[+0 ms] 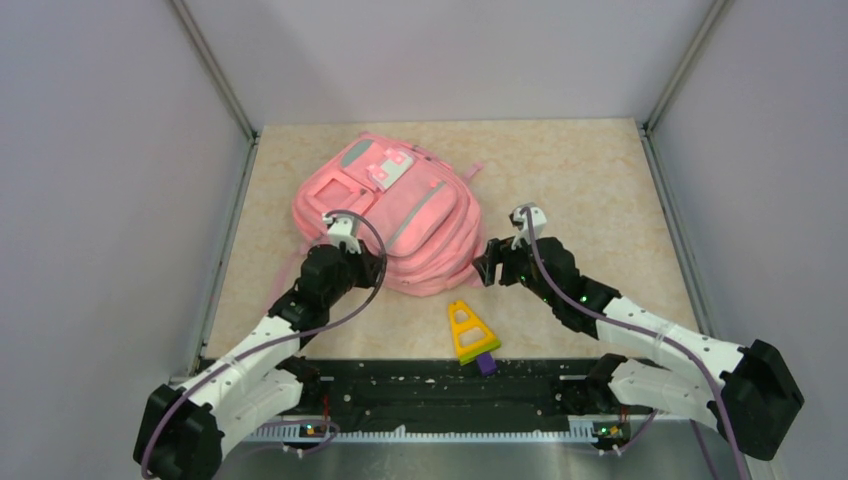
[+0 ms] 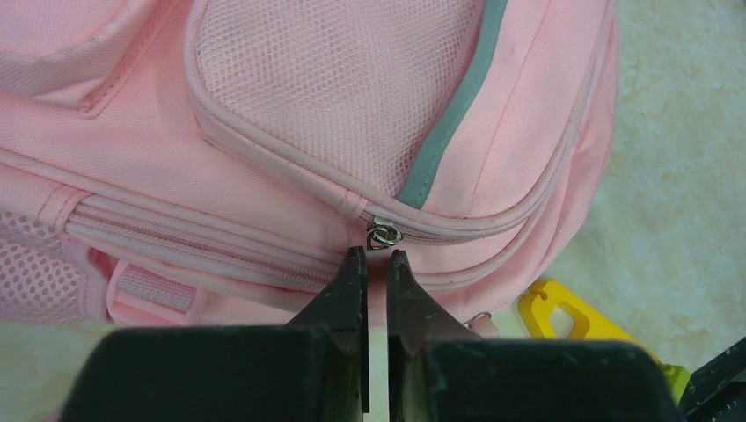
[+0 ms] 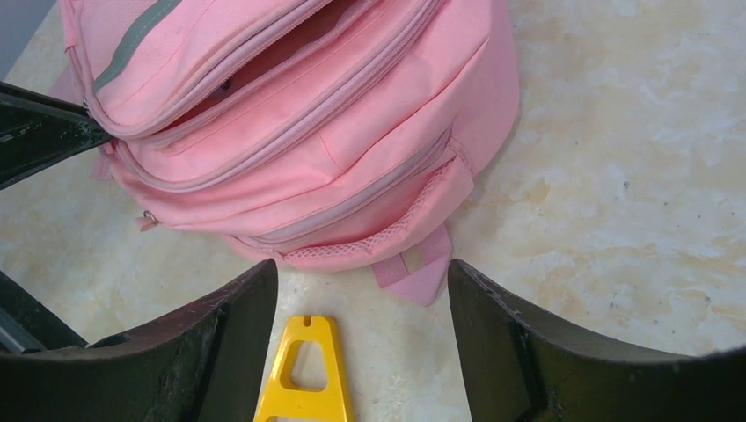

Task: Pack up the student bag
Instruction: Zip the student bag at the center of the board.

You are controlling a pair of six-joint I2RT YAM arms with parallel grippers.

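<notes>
Student bag [image 1: 385, 215] is lying flat on the beige table [image 1: 600, 180], with its front pockets facing up and its white-pink patch [image 1: 388, 168] at the far end. One of its zippers is standing a little open, and a dark inside is showing through the gap in the right wrist view.

At the near-left edge of the bag the left gripper [image 2: 376, 257] is sitting with its two fingers drawn almost together. Only a thin slit is remaining between them, and nothing is showing in that slit. The tips are pointing at a small metal zipper ring [image 2: 383, 235] just in front of them, below the corner of a mesh pocket [image 2: 334, 88] which is carrying a grey strip [image 2: 457, 105]. It is not possible to tell whether the tips are touching the ring.

At the near-right side of the bag the right gripper [image 3: 362, 290] is hanging with its fingers spread wide and is grasping nothing. It is not touching the bag.

A yellow triangle piece [image 1: 470, 332] is lying on the table near the bag's near edge, apart from it, with a small purple part [image 1: 486, 364] at its end farther from the bag
</notes>
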